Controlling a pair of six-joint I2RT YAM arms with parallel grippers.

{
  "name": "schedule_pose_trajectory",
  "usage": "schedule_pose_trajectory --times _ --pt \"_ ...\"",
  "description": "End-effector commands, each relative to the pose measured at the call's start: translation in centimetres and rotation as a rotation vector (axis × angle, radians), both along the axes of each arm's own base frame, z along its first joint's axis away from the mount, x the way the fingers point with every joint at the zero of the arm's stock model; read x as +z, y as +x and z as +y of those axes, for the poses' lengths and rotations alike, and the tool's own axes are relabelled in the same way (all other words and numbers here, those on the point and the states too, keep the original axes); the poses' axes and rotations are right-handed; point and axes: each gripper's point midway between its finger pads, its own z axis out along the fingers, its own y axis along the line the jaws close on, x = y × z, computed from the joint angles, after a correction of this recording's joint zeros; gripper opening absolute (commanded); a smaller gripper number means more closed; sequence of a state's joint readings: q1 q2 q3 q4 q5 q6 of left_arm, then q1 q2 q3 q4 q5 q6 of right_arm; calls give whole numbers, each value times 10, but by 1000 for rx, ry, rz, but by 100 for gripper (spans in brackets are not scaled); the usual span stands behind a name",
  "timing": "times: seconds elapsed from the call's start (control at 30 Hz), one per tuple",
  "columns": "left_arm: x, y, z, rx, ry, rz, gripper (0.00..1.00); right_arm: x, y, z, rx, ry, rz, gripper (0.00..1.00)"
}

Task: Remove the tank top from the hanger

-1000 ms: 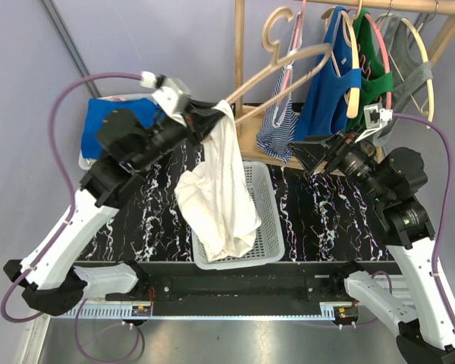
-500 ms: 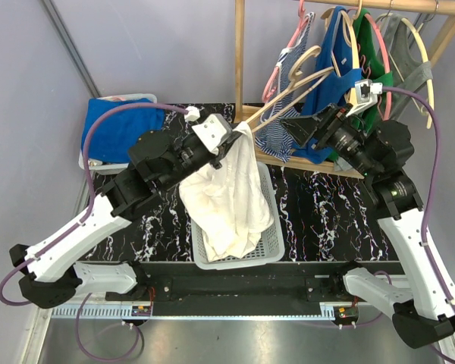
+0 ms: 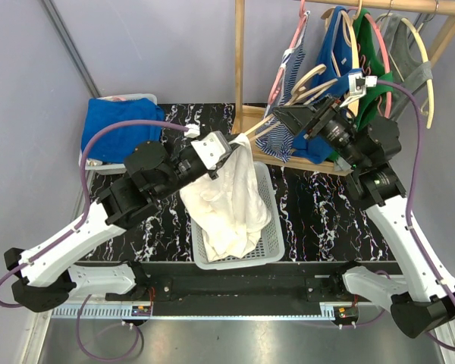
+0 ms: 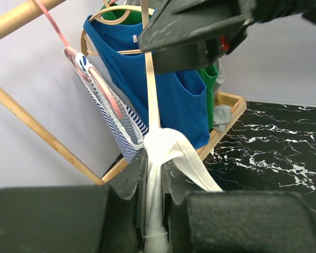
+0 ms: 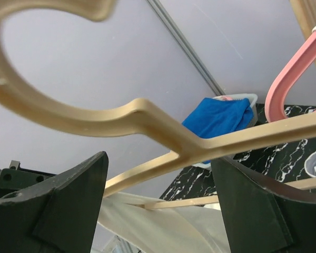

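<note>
The white tank top hangs from my left gripper down into the white basket. The left gripper is shut on a bunched strap, which still loops over the lower end of a wooden hanger arm. My right gripper is open around the wooden hanger near its neck, just right of the left gripper, in front of the clothes rack. In the right wrist view the hanger crosses between the dark fingers, with white fabric below it.
A wooden clothes rack stands behind, holding a striped top, a blue top, a green top and a grey top on hangers. A tub of blue cloth sits at the back left.
My left gripper has moved right and lower with the tank top strap. My right gripper has swung up and left to the hanger, so the two grippers are now close together.
</note>
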State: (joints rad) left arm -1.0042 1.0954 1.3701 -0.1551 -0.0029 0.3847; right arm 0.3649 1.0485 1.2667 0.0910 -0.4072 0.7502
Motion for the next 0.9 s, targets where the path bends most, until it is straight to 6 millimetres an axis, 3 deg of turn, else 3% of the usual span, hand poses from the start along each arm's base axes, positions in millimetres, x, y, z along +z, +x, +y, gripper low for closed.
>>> schedule_pose_trajectory --times 0.0,0.17,0.27,0.33,0.43,0.5,0.53,0.57,0.63,0.87 --pt "49 -12 6 -33 -124 -98 0 13 -2 11 50 62 -35 87" --pt "52 -21 1 -81 -129 -73 0 14 1 11 25 75 -46 78" --pt "45 -30 -4 -127 -105 -52 0 20 1 6 -1 97 -75 54" --pt "41 -33 -4 -145 -95 -46 1 24 1 2 -26 90 -98 28" --pt "32 -34 -2 -142 -75 -45 10 34 -2 -9 -87 67 -140 9" --pt "31 -33 0 -134 -71 -46 17 35 -3 -14 -119 40 -144 5" --pt "32 -34 2 -133 -74 -48 39 41 -6 -17 -136 20 -173 4" --pt "32 -34 2 -134 -72 -52 53 37 -5 -18 -146 -3 -165 3" --pt "33 -37 3 -143 -72 -58 69 39 -5 -22 -178 -37 -187 3" --pt "33 -43 5 -166 -59 -49 77 30 -2 -25 -204 -90 -179 3"
